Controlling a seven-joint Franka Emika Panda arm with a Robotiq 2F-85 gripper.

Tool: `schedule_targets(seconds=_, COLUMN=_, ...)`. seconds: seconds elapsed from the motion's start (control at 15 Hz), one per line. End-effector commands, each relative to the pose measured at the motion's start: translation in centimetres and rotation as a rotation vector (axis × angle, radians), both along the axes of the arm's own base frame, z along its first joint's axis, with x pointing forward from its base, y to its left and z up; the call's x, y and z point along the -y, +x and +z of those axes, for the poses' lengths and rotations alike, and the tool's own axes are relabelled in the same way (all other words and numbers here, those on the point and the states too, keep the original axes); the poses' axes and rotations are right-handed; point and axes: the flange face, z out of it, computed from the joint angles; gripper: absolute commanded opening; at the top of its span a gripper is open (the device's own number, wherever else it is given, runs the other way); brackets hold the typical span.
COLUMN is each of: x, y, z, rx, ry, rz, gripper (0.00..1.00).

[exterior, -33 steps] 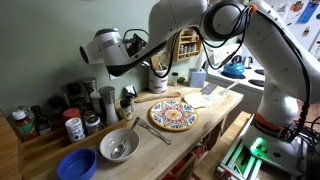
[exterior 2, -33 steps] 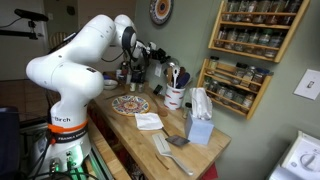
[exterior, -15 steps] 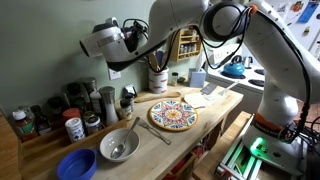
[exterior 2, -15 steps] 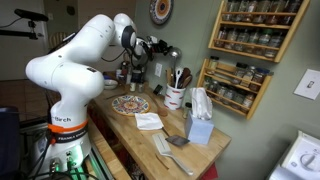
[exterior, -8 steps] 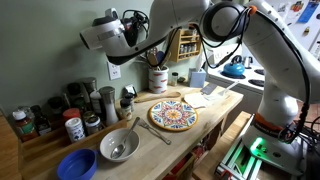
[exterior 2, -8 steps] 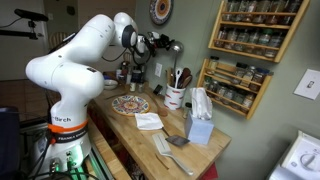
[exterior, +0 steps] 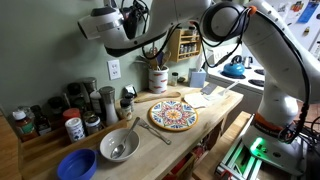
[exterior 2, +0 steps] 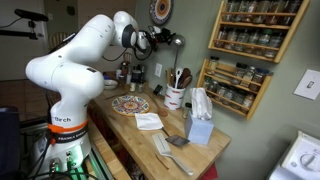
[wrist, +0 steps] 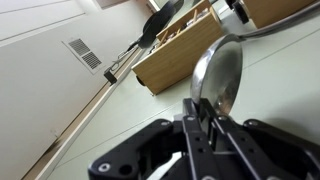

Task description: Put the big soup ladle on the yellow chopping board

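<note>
Big soup ladle [wrist: 217, 75]: clamped by the rim of its bowl in the narrowly closed claw [wrist: 203, 112] and held high above the tabletop [exterior: 190, 130], presumably so that the utensil crock [exterior: 158, 78] is cleared. Yellow chopping board [exterior: 173, 114]: laid bare mid-tabletop, well below the ladle. Noted nearby: white bowl with spoon [exterior: 119, 146], blue bowl [exterior: 76, 164], spice jars [exterior: 75, 127]. Nothing is seen over the board; the crock's upright utensils are judged the nearest hazard on descent.

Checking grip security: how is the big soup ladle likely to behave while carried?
The big soup ladle looks rigid, so flopping seems unlikely. Its handle sits out beyond the shut gripper, so it may be end-heavy and pivot in the grip.
</note>
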Motion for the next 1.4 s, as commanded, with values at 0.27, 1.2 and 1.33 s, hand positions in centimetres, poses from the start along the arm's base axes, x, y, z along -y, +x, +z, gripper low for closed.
schedule_targets(seconds=0.27, x=-0.1, y=-0.5, z=4.5, rx=0.008, ry=-0.012, rz=-0.031, gripper=0.04)
schedule_targets(seconds=1.2, x=1.2, y=-1.5, z=10.7, rx=0.059, ry=0.025, rz=-0.050, gripper=0.03)
schedule_targets(seconds=1.33, x=1.1, y=-1.8, z=11.2, rx=0.031, ry=0.037, rz=-0.046, gripper=0.03)
